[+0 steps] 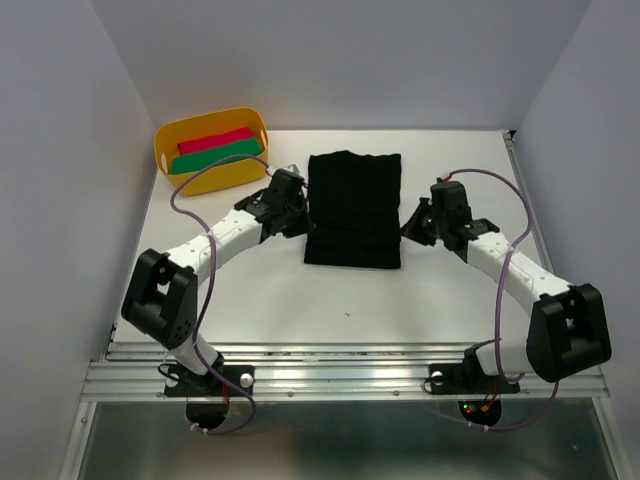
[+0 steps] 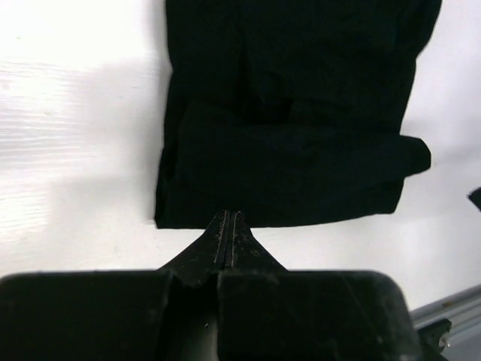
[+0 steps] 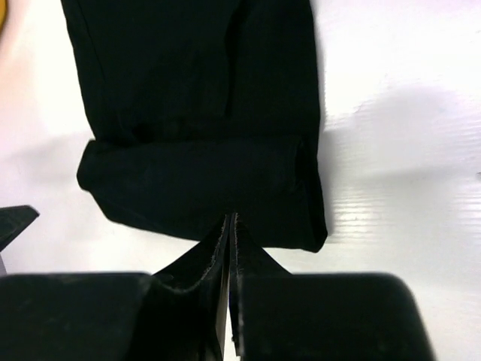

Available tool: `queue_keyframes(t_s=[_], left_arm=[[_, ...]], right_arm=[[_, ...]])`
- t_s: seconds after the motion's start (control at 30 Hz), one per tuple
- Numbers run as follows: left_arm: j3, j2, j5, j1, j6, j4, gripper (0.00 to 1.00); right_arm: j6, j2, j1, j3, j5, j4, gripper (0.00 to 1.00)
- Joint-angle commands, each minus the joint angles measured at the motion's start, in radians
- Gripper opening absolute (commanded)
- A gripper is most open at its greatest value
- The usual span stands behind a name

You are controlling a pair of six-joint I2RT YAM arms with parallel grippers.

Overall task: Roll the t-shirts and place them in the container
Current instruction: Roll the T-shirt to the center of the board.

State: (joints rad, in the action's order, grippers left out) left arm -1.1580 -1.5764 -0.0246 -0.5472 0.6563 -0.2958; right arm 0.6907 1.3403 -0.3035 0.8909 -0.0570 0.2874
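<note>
White table [image 1: 300, 310] carries everything, with both arms reaching in from its near edge. On it, centred and closer to the far edge, lies the black t-shirt [image 1: 353, 205], folded into a long strip. The strip's near end is turned over into a thick band. A yellow tub [image 1: 170, 140] sits at the far left corner, well apart from the shirt, and holds a red cloth [image 1: 215, 139] and a green cloth [image 1: 222, 152].

The left gripper [image 2: 228, 218] hovers by the shirt's left side at the band. Its fingers are pressed together and their tips are clear of the cloth's edge. The right gripper [image 3: 229, 219] stands opposite at the band's right side, also pressed together, tips clear of the cloth. Neither pair nips any fabric.
</note>
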Motion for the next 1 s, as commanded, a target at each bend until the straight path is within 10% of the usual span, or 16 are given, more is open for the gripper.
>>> queue_keyframes(t_s=[0.0,0.53,0.97], left_arm=[[0.007,-0.037,-0.061,-0.03,0.022,0.064,0.0],[-0.077,-0.289,0.008,0.029,-0.052,0.158,0.0],[-0.077,-0.105,-0.023,-0.025,-0.047,0.115,0.0]], right_arm=[[0.01,0.036,-0.011,-0.001,-0.038,-0.022,0.04],[-0.026,0.408,-0.011,0.171,0.092,-0.082,0.01],[-0.017,0.209,-0.08,0.146,0.006,-0.047,0.02]])
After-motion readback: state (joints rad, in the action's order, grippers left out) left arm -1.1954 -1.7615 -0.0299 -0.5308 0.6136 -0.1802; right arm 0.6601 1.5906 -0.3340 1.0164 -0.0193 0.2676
